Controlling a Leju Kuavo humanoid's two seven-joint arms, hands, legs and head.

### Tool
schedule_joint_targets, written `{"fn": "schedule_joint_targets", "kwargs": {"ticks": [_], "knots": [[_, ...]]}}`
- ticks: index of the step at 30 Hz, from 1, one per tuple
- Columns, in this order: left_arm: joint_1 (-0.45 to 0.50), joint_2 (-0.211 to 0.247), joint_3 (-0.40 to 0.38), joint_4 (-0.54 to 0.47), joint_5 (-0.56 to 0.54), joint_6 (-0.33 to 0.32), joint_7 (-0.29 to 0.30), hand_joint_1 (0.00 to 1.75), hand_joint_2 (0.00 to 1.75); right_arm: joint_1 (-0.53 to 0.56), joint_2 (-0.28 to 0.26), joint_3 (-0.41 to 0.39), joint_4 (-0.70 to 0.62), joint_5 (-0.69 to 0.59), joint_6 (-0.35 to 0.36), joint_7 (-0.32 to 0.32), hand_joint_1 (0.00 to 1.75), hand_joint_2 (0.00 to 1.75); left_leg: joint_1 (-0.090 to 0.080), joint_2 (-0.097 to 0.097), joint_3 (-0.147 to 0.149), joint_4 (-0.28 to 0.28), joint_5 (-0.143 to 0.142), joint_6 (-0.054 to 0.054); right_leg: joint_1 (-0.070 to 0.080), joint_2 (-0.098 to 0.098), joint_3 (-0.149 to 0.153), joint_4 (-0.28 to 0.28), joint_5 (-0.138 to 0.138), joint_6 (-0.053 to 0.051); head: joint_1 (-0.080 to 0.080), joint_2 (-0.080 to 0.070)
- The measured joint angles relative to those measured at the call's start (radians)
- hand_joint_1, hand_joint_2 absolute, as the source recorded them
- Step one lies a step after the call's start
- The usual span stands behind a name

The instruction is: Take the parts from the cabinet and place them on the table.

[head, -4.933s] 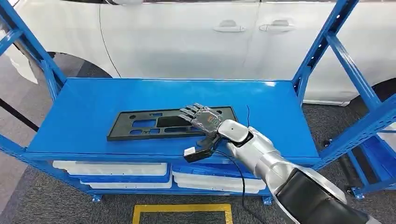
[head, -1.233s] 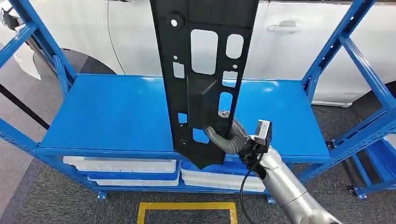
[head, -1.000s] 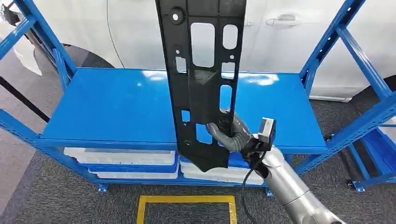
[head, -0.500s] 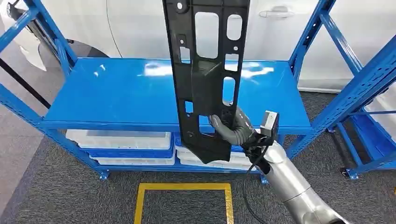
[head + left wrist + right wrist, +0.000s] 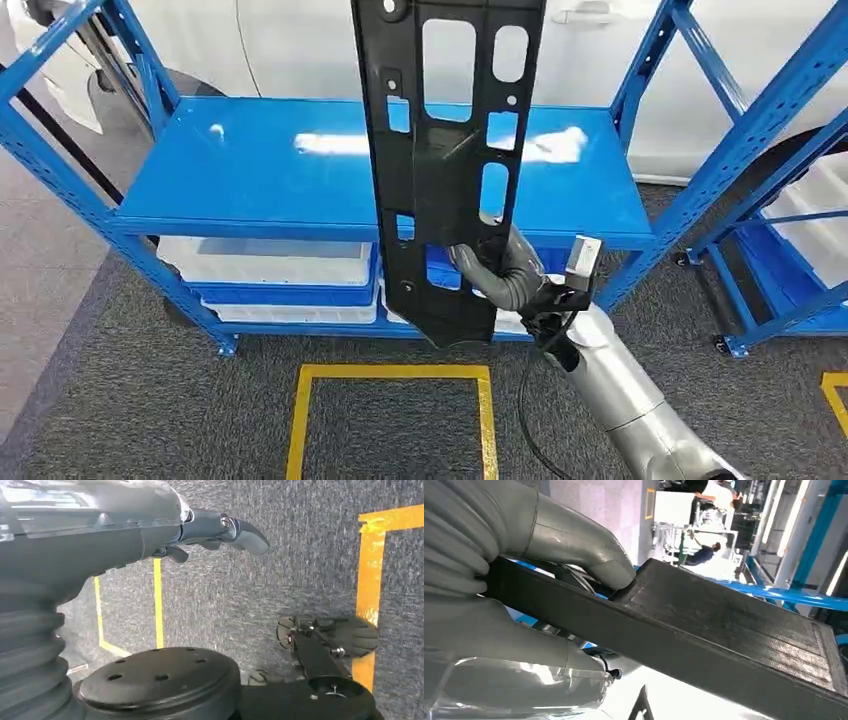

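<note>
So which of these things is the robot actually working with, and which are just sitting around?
Part of the job:
- black panel, held upright
- right hand, gripping the panel near its lower end
- blue rack it came from

Just around:
- white trays on the lower shelf
- white car behind the rack
- yellow floor tape
- left hand, holding nothing

bright, even; glare on shelf (image 5: pixel 330 143); r wrist blurry.
</note>
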Motion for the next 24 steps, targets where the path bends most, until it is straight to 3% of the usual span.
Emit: {"fn": "schedule_joint_targets", "kwargs": {"ticks": [1, 3, 4, 5, 6, 8, 9, 10, 11, 12, 13, 14, 15, 16, 17, 19, 20, 21, 22, 24], "knots": [[-0.001, 0.0, 0.0, 0.0, 0.0, 0.0, -0.001, 0.0, 1.75, -0.001, 0.0, 0.0, 0.0, 0.0, 0.0, -0.001, 1.75, 1.75, 0.001, 0.0, -0.003, 0.002, 0.009, -0.006, 0.003, 0.002, 0.018, -0.043, -0.019, -0.011, 0.0, 0.0], [0.0, 0.0, 0.0, 0.0, 0.0, 0.001, -0.001, 0.0, 1.75, -0.002, 0.0, -0.001, 0.0, -0.002, 0.0, -0.004, 1.75, 1.75, 0.004, 0.001, -0.004, -0.006, 0.031, -0.018, 0.009, 0.001, 0.002, -0.031, -0.006, -0.022, 0.0, 0.0], [0.002, 0.0, 0.0, 0.0, 0.0, 0.001, -0.001, 0.0, 1.75, -0.001, 0.0, -0.001, 0.0, -0.002, 0.0, -0.004, 1.75, 1.75, -0.001, -0.001, -0.007, -0.007, 0.04, -0.026, 0.006, 0.0, -0.005, -0.035, 0.005, -0.032, 0.0, 0.0], [0.001, 0.0, 0.0, 0.0, 0.0, 0.002, -0.001, 0.0, 1.75, -0.002, -0.001, -0.002, 0.0, -0.002, -0.002, -0.004, 1.75, 1.75, 0.007, -0.002, -0.015, 0.001, 0.024, -0.028, -0.001, -0.01, -0.014, -0.038, 0.02, -0.041, 0.0, 0.0], [0.0, 0.0, 0.0, 0.0, 0.0, 0.003, -0.002, 0.0, 1.75, -0.003, 0.0, -0.002, 0.0, -0.003, -0.003, -0.005, 1.75, 1.75, 0.005, -0.001, -0.034, 0.038, -0.037, -0.029, 0.0, -0.007, -0.031, -0.04, 0.034, -0.052, 0.0, 0.0], [-0.004, 0.0, 0.0, 0.0, 0.0, 0.003, -0.002, 0.0, 1.75, -0.004, 0.0, -0.004, 0.0, -0.005, -0.003, -0.007, 1.75, 1.75, 0.006, -0.001, -0.07, 0.192, -0.165, -0.036, 0.003, -0.008, -0.063, -0.037, 0.06, -0.057, 0.0, 0.0], [-0.005, 0.0, 0.0, 0.0, 0.0, 0.003, -0.002, 0.0, 1.75, -0.004, 0.0, -0.006, 0.0, -0.005, -0.004, -0.008, 1.75, 1.75, 0.006, -0.001, -0.081, 0.264, -0.198, -0.038, 0.005, -0.009, -0.079, -0.036, 0.071, -0.058, 0.0, 0.0], [-0.006, 0.0, 0.0, 0.0, 0.0, 0.003, -0.003, 0.0, 1.75, -0.004, 0.0, -0.007, 0.0, -0.005, -0.005, -0.008, 1.75, 1.75, 0.006, -0.001, -0.082, 0.321, -0.202, -0.039, 0.007, -0.009, -0.096, -0.033, 0.083, -0.058, 0.0, 0.0], [-0.006, 0.0, 0.0, 0.0, 0.0, 0.003, -0.003, 0.0, 1.75, -0.004, 0.0, -0.008, 0.0, -0.005, -0.005, -0.008, 1.75, 1.75, 0.006, -0.001, -0.066, 0.336, -0.17, -0.038, 0.009, -0.009, -0.114, -0.03, 0.094, -0.057, 0.0, 0.0], [-0.005, 0.0, 0.0, 0.0, 0.0, 0.003, -0.002, 0.0, 1.75, -0.004, 0.0, -0.009, 0.0, -0.005, -0.005, -0.008, 1.75, 1.75, 0.006, -0.001, -0.037, 0.315, -0.132, -0.035, 0.011, -0.009, -0.129, -0.026, 0.104, -0.056, 0.0, 0.0], [-0.004, 0.0, 0.0, 0.0, 0.0, 0.003, -0.001, 0.0, 1.75, -0.004, 0.0, -0.013, -0.001, -0.005, -0.006, -0.008, 1.75, 1.75, 0.006, -0.001, 0.018, 0.25, -0.095, -0.029, 0.014, -0.008, -0.147, -0.023, 0.115, -0.054, 0.0, 0.0], [-0.002, 0.0, 0.0, 0.0, 0.0, 0.003, 0.0, 0.0, 1.75, -0.004, 0.0, -0.017, -0.006, -0.006, -0.007, -0.007, 1.75, 1.75, 0.005, -0.002, 0.091, 0.151, -0.09, -0.019, 0.016, -0.007, -0.159, -0.018, 0.125, -0.052, 0.0, 0.0], [-0.004, 0.001, 0.0, 0.0, 0.0, 0.003, 0.0, 0.0, 1.75, -0.003, 0.0, -0.021, -0.012, -0.007, -0.01, -0.007, 1.75, 1.75, 0.001, -0.002, 0.155, 0.053, -0.139, -0.008, 0.017, -0.008, -0.167, -0.015, 0.132, -0.048, 0.0, 0.0], [-0.007, 0.001, 0.0, 0.0, 0.0, 0.003, -0.001, 0.0, 1.75, -0.004, 0.0, -0.027, -0.019, -0.009, -0.014, -0.007, 1.75, 1.75, -0.002, -0.002, 0.196, -0.021, -0.163, -0.01, 0.017, -0.009, -0.17, -0.013, 0.139, -0.042, 0.0, 0.0], [-0.008, 0.001, 0.0, 0.0, 0.0, 0.003, 0.0, 0.0, 1.75, -0.005, 0.0, -0.03, -0.024, -0.011, -0.018, -0.007, 1.75, 1.75, -0.007, -0.003, 0.181, -0.011, -0.153, -0.009, 0.014, -0.012, -0.168, -0.02, 0.152, -0.035, 0.0, 0.0], [-0.005, 0.0, 0.0, 0.0, -0.001, 0.003, 0.003, 0.0, 1.75, 0.0, 0.0, -0.032, -0.032, -0.013, -0.02, -0.003, 1.75, 1.75, -0.009, -0.003, 0.17, -0.02, -0.133, 0.002, 0.011, -0.011, -0.174, -0.029, 0.177, -0.022, 0.0, 0.0], [-0.004, -0.001, 0.0, 0.0, -0.001, 0.001, 0.005, 0.0, 1.75, 0.004, -0.001, -0.035, -0.034, -0.012, -0.022, -0.002, 1.75, 1.75, 0.0, 0.002, 0.165, -0.031, -0.115, 0.007, 0.013, -0.009, -0.182, -0.027, 0.173, -0.017, 0.0, 0.0], [-0.004, -0.001, 0.0, 0.0, -0.001, 0.0, 0.007, 0.0, 1.75, 0.011, -0.002, -0.042, -0.038, -0.011, -0.024, 0.0, 1.75, 1.75, 0.0, 0.006, 0.149, -0.032, -0.098, 0.014, 0.008, -0.003, -0.197, -0.004, 0.119, -0.01, 0.0, 0.0], [-0.004, -0.001, 0.0, 0.0, 0.0, 0.0, 0.007, 0.0, 1.75, 0.015, -0.002, -0.045, -0.044, -0.011, -0.024, 0.002, 1.75, 1.75, 0.0, 0.007, 0.131, -0.031, -0.084, 0.021, 0.005, -0.002, -0.214, 0.052, 0.046, -0.006, 0.0, 0.0], [-0.004, -0.001, 0.0, 0.0, 0.0, -0.001, 0.007, 0.0, 1.75, 0.019, -0.001, -0.047, -0.05, -0.01, -0.024, 0.003, 1.75, 1.75, -0.001, 0.007, 0.095, -0.03, -0.057, 0.021, 0.001, -0.002, -0.247, 0.212, -0.063, 0.004, 0.0, 0.0]]}}
